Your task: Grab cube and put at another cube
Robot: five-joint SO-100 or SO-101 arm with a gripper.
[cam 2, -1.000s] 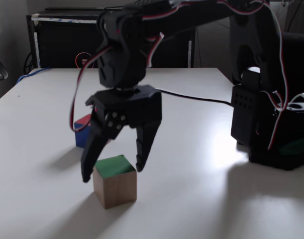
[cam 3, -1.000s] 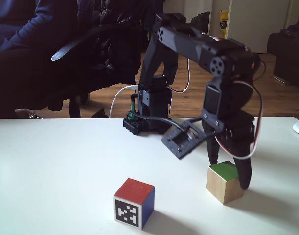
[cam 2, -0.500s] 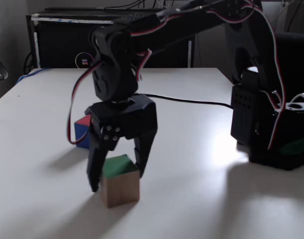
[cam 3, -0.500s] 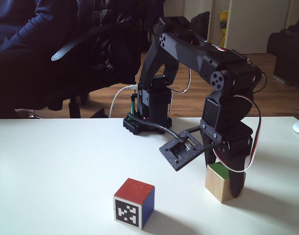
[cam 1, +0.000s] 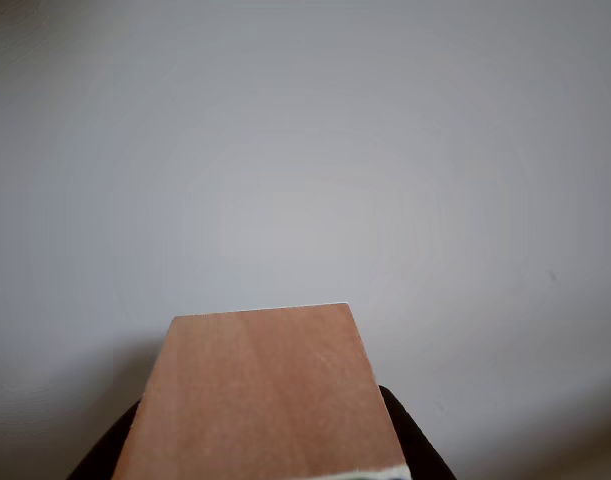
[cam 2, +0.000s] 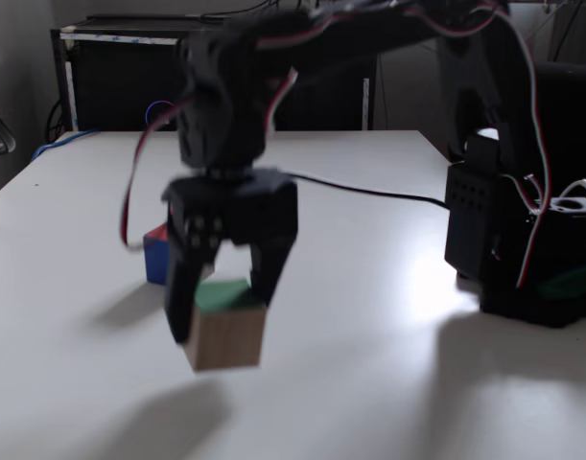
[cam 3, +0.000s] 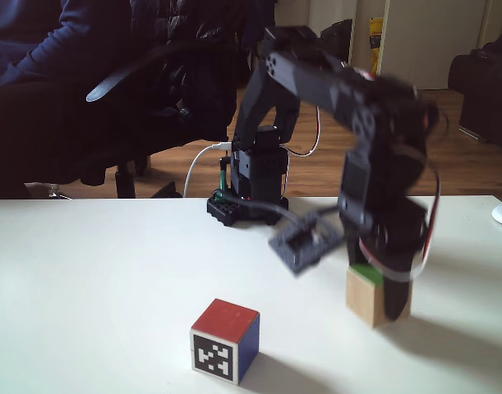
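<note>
Green-faced cube [cam 2: 225, 326]: now lifted clear of the white surface [cam 2: 369, 364], clamped between the closed claw [cam 2: 221, 311] fingers.

The arm and its claw [cam 2: 221, 307] are smeared by motion blur in both fixed views, so the finger edges are soft. The cube [cam 2: 225, 328] is blurred too, and the fingers cover part of its green top. Behind the claw, the red-faced cube [cam 2: 158, 251] is mostly hidden, with just a red and blue corner peeking out. In the other view, the wooden cube [cam 1: 260, 395] is cut off by the bottom edge, and only dark slivers of the fingers [cam 1: 410, 440] show on either side of it. The seated person [cam 3: 37, 57] is cropped by the top and left edges.
</note>
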